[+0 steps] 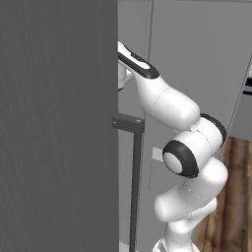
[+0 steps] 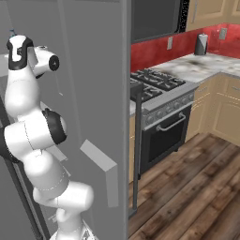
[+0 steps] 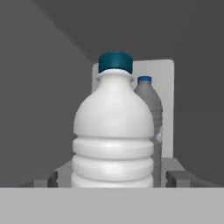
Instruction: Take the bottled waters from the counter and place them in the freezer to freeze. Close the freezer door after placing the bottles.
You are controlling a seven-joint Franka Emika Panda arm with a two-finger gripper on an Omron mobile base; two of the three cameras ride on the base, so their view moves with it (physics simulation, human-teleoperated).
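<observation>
Both bottles in the freezer (image 2: 93, 70) now imo: white bottle (image 3: 113, 135) upright w/ grey bottle (image 3: 148, 105) behind, my end effector (image 3: 113, 178) spread wide, gripping nothing, so door's next.

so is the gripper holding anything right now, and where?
Nothing held. The gripper is open, fingertips either side of the white ribbed bottle's base, apart from it.

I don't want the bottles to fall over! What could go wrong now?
The open gripper sits right around the white bottle, so pulling back crookedly might tip it into the grey bottle close behind. The arm also reaches inside past the freezer door, so closing that door too early could hit it.
</observation>
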